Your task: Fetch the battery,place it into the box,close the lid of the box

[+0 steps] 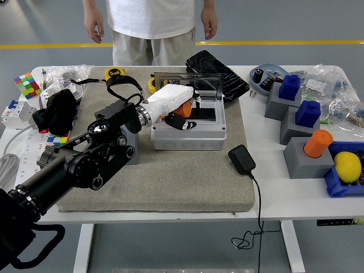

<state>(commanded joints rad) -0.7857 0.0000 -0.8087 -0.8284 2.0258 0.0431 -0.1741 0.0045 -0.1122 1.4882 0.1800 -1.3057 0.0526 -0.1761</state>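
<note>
White table [170, 213], grey mat [187, 182]

**Clutter around the work mat**

A person [151, 23] in a white shirt stands at the far side, both hands hanging free. On the white table [187, 206] lie a yellow tape measure [115, 73], two colourful cubes [24, 85], a white power strip [31, 165] and a black charger [242, 160] with its cable. At the right, grey blocks [301, 156] carry blue pieces and an orange cylinder [317, 143]; a lemon [347, 166] sits in a blue tray [335, 187].
</note>
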